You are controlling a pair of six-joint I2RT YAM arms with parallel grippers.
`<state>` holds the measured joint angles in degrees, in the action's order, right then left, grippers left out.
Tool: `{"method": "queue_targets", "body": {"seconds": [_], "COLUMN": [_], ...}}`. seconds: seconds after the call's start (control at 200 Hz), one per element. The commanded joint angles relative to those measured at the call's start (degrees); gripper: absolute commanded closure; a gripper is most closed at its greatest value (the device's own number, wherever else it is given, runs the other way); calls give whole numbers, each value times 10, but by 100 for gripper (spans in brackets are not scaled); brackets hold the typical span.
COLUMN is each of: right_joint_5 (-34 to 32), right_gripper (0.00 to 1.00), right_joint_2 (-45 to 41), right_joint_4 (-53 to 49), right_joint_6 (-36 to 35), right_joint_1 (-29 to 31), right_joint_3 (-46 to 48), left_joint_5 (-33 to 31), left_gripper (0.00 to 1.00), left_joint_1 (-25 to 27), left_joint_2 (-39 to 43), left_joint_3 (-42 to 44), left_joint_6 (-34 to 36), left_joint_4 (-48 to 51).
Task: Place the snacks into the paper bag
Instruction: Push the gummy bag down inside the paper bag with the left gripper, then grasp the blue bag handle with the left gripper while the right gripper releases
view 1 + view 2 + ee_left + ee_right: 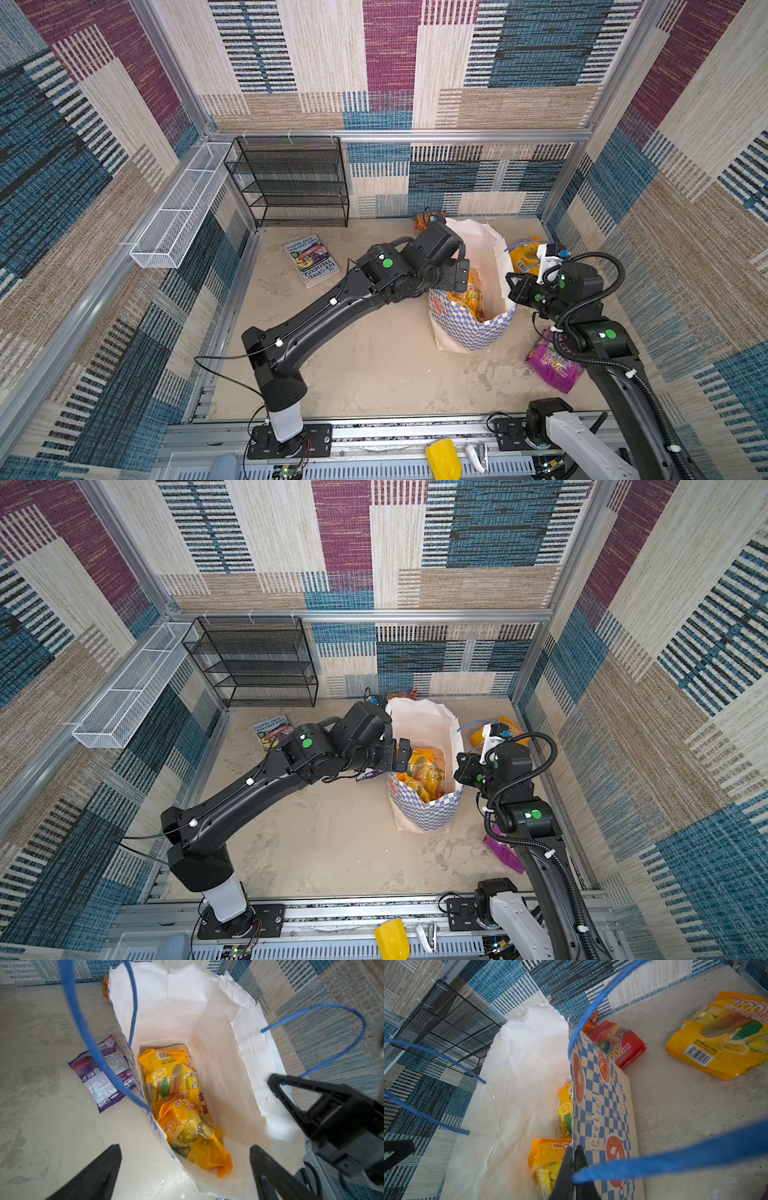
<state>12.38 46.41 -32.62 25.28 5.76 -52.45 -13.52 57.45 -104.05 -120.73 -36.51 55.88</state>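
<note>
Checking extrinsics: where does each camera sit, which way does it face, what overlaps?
Both top views: high over the front rail, looking down toward the back wall; left arm and right arm, paper bag between them.
Left wrist: on the left arm above the bag mouth, looking down at the yellow packets inside; left claw open, right claw at the rim.
Right wrist: at the bag rim, looking along its checked wall toward the back; right claw shut on the rim.
Shared: both wrist views show the yellow packets and blue handles.
</note>
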Motion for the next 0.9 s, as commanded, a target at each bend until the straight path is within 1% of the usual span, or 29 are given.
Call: {"method": "queue_targets", "body": {"seconds": [0.0, 0.09, 0.15, 0.21, 0.25, 0.431, 0.541, 0.611, 0.681, 0.821, 0.896], "right_joint_5": [2, -3, -3, -1, 2, 7, 3, 5, 7, 21, 26], "right_gripper": [99, 99, 100, 100, 100, 100, 100, 100, 100, 100, 100], "right_joint_2": [-5, -13, -15, -14, -14, -17, -19, -19, -18, -14, -12], "right_joint_4": [29, 36, 39, 42, 45, 52, 54, 55, 56, 63, 64], "right_joint_6": [2, 3, 3, 3, 3, 4, 3, 4, 4, 3, 7], "right_joint_1": [0, 0, 0, 0, 0, 0, 0, 0, 0, 0, 0], "right_joint_3": [-2, 5, 8, 9, 11, 13, 14, 13, 8, -7, -29], "left_joint_5": [-5, -1, -7, -27, -25, -7, 2, 16, 21, 46, 52], "left_gripper": [3, 11, 20, 24, 28, 54, 74, 91, 100, 100, 100], "left_joint_1": [-23, -32, -38, -41, -44, -55, -57, -61, -63, -61, -60], "left_joint_2": [-42, -77, -101, -121, -130, -153, -164, -171, -169, -159, -158], "left_joint_3": [-47, -89, -120, -142, -148, -152, -159, -172, -176, -210, -225], "left_joint_6": [-36, -35, -43, -53, -53, -71, -70, -74, -74, -61, -49], "left_joint_4": [32, 45, 67, 88, 91, 94, 94, 104, 104, 98, 89]}}
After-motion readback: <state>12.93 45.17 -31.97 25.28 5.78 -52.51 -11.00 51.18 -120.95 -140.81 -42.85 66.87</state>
